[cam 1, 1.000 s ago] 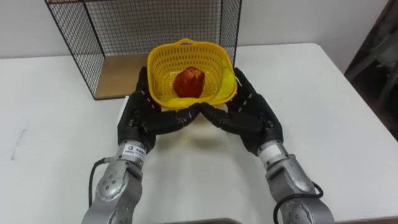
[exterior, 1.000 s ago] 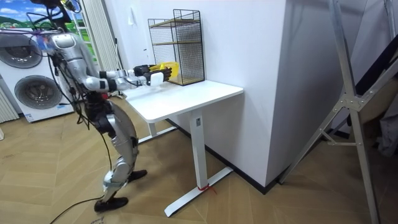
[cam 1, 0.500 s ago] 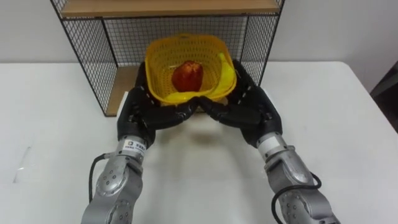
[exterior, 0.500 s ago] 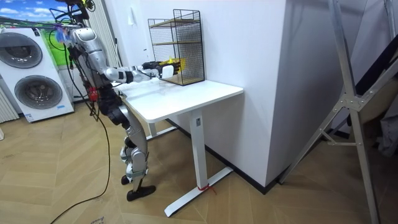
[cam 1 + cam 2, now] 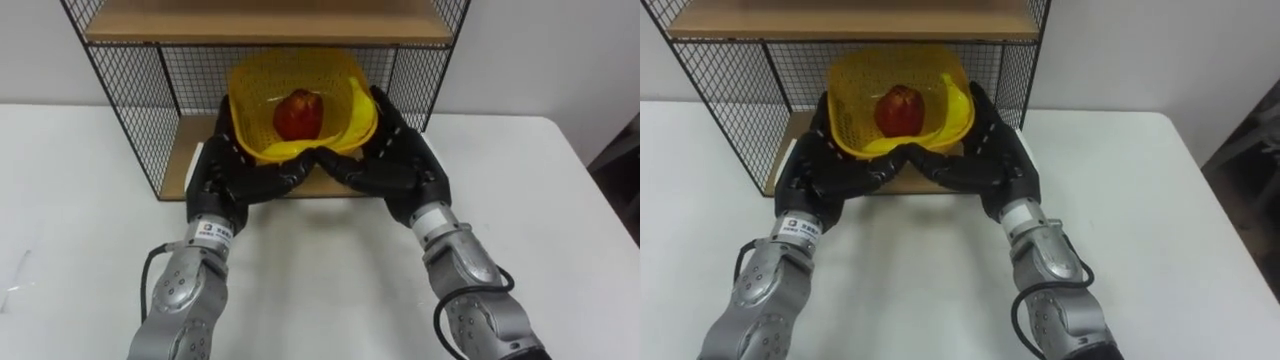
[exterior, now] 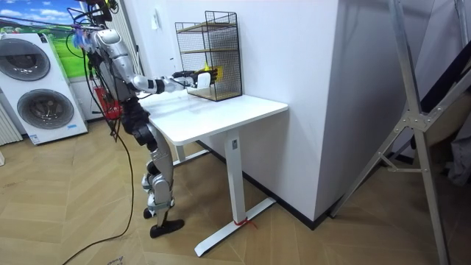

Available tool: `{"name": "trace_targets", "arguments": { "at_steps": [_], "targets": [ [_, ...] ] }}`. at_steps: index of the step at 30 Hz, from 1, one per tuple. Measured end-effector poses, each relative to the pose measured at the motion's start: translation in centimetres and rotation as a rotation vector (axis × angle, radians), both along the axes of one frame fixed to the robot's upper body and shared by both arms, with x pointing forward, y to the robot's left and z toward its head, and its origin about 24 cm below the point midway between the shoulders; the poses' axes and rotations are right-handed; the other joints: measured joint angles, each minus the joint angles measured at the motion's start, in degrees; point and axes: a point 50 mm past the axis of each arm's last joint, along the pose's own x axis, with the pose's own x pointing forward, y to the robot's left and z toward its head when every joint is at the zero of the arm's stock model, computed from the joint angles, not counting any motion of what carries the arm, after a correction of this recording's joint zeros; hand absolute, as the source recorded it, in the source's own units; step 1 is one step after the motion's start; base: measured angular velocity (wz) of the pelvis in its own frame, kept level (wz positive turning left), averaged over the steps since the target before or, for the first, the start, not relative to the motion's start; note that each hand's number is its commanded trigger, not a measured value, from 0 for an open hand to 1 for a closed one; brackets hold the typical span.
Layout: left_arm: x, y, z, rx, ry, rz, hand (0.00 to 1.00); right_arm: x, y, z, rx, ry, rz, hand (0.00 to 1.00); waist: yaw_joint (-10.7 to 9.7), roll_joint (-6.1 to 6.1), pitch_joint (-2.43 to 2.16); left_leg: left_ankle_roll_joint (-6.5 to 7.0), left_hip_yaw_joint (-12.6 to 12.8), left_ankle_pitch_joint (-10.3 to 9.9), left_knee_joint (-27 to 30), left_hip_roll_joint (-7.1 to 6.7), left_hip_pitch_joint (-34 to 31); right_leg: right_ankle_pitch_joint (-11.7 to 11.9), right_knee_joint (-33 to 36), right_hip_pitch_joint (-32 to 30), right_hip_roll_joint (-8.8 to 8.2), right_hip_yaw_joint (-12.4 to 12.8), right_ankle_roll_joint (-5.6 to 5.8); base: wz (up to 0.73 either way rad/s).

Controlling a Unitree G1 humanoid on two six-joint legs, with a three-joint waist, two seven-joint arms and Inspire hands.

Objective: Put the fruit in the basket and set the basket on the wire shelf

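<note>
Plastic mesh basket (image 5: 335, 82); glossy fruit (image 5: 298, 113); metal wire shelf (image 5: 120, 100), wooden boards (image 5: 260, 20); matt table (image 5: 80, 225).

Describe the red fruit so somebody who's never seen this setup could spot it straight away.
On the white table stands a wire shelf; at its lower opening the left hand and right hand cradle a yellow basket. The red fruit lies in its middle, round and red, unlike the yellow banana at the basket's right wall.
</note>
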Motion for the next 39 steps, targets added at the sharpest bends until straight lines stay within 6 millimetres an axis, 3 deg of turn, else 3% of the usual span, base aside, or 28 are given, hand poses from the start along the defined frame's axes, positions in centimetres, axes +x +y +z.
{"name": "trace_targets", "arguments": {
  "at_steps": [9, 18, 24, 27, 39],
  "targets": [
    [1.7, 0.0, 0.8, -0.006, -0.007, 0.031, 0.0, 1.3, 0.2, 1.2, 0.007, -0.014, -0.029, 0.0, 1.0, 0.6, 0.38, -0.25, 0.3, 0.9, -3.1, 0.76, 1.6, 2.9, -5.3, 3.0, 1.53, 0.0, -0.14, -0.02],
    [2.9, -0.1, 0.3, 0.0, 0.076, 0.059, 0.0, 3.7, 0.6, 1.2, -0.058, 0.049, -0.013, 0.0, 1.3, 0.58, 0.4, -0.51, 0.4, 1.7, -3.9, 0.79, 2.0, 3.2, -6.3, 3.0, 1.3, 0.4, -0.35, -0.01],
    [4.8, 0.1, 0.3, 0.009, 0.149, 0.083, 0.0, 5.2, 0.8, 1.4, -0.058, 0.103, -0.013, 0.0, 1.4, 0.74, 0.49, -0.72, 0.2, 2.3, -4.5, 0.77, 2.0, 3.4, -6.7, 2.9, 1.32, 0.0, -0.53, 0.0],
    [5.3, 0.1, -0.1, 0.019, 0.192, 0.086, 0.0, 5.6, 1.0, 1.2, -0.072, 0.126, -0.018, 0.0, 1.4, 1.41, 0.82, -0.69, 0.3, 2.3, -4.5, 0.76, 2.1, 3.4, -6.7, 3.0, 1.28, -0.1, -0.57, 0.0],
    [5.2, 0.5, -1.2, 0.012, 0.287, 0.084, 0.0, 5.4, 1.0, -0.1, -0.094, 0.214, -0.015, 0.0, 1.0, 2.61, 0.59, -0.72, 0.3, 2.3, -4.6, 0.78, 2.1, 3.4, -6.9, 3.0, 1.29, -0.1, -0.57, 0.0]
  ]
}}
